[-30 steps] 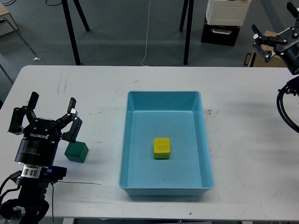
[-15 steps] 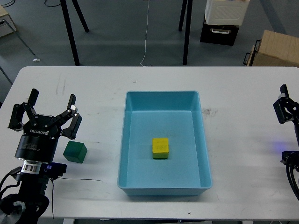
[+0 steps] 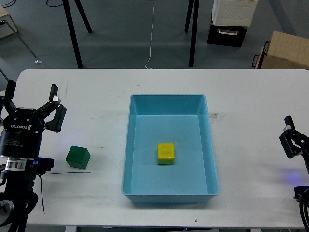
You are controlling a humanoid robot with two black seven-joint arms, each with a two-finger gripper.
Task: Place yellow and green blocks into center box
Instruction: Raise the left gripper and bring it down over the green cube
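A yellow block (image 3: 166,153) lies inside the light blue box (image 3: 212,169) at the middle of the white table. A green block (image 3: 78,157) sits on the table left of the box. My left gripper (image 3: 30,104) is open and empty, up and to the left of the green block and apart from it. Only a small black part of my right arm (image 3: 294,141) shows at the right edge; its fingers cannot be told apart.
The white table (image 3: 96,96) spans the view. A thin black cable (image 3: 72,172) sticks out from my left arm. Beyond the far edge stand black stand legs (image 3: 193,34), a cardboard box (image 3: 285,50) and a black-and-white case (image 3: 229,21).
My left gripper moved left and away from the green block, which stayed put. My right arm dropped from the upper right to low at the right edge.
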